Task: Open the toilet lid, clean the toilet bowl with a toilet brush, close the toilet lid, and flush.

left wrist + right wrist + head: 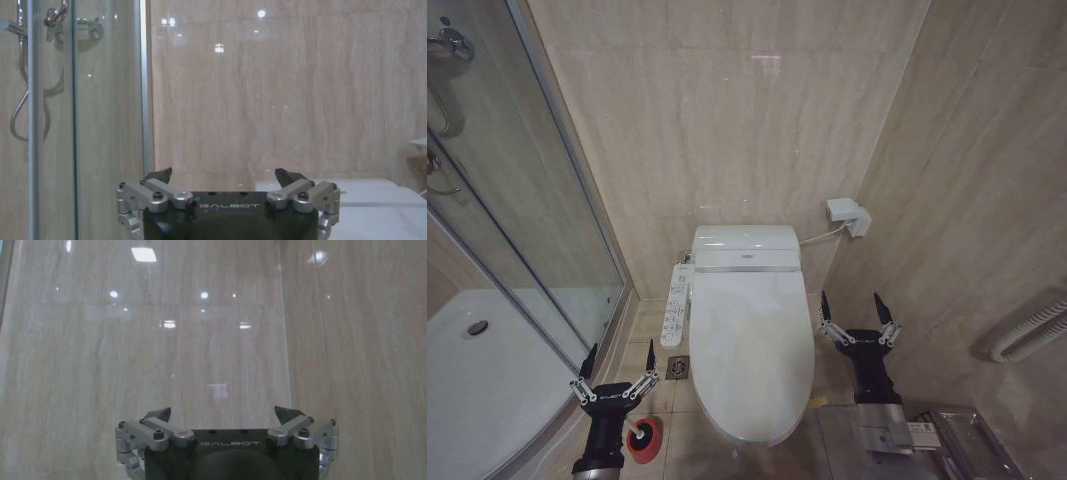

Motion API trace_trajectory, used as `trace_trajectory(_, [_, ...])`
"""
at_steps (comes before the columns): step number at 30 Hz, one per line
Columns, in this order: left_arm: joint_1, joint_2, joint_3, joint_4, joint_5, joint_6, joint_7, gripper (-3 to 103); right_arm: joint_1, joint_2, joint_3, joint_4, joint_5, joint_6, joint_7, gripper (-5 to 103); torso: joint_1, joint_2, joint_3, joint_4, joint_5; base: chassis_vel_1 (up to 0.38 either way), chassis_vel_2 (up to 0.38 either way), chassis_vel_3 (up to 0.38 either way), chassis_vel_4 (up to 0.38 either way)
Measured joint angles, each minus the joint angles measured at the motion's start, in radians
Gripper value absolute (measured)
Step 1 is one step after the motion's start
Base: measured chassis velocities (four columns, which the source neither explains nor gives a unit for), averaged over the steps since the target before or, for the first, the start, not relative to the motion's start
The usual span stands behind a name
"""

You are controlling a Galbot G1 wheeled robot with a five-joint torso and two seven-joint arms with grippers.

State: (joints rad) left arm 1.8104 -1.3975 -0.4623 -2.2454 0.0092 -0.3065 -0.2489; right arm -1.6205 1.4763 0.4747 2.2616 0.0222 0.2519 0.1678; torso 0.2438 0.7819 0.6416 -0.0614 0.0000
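toilet lid (749, 345) down | left gripper (620, 362) jaws apart, left of it | right gripper (859, 310) jaws apart, right

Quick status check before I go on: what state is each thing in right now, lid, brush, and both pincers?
toilet lid: shut, flat over the bowl.
toilet brush: standing in its red holder cup on the floor, left of the toilet, partly behind the left pincer.
left pincer: open, empty, hanging over the floor above the holder.
right pincer: open, empty, to the right of the toilet.
shower door: shut.
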Motion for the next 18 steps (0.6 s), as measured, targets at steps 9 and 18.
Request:
trace_trajectory(9, [0.000, 0.000, 0.000, 0.000, 0.000, 0.000, 0.000, 100, 0.000, 0.000, 0.000, 0.000, 0.000, 0.000, 0.000, 100, 0.000, 0.000, 0.000, 0.0000, 0.0000, 0.000, 0.000, 0.000, 0.000])
trace_trajectory(18, [0.000, 0.000, 0.000, 0.000, 0.000, 0.000, 0.000, 100, 0.000, 0.000, 0.000, 0.000, 0.000, 0.000, 0.000, 100, 0.000, 0.000, 0.000, 0.0000, 0.0000, 0.000, 0.000, 0.000, 0.000])
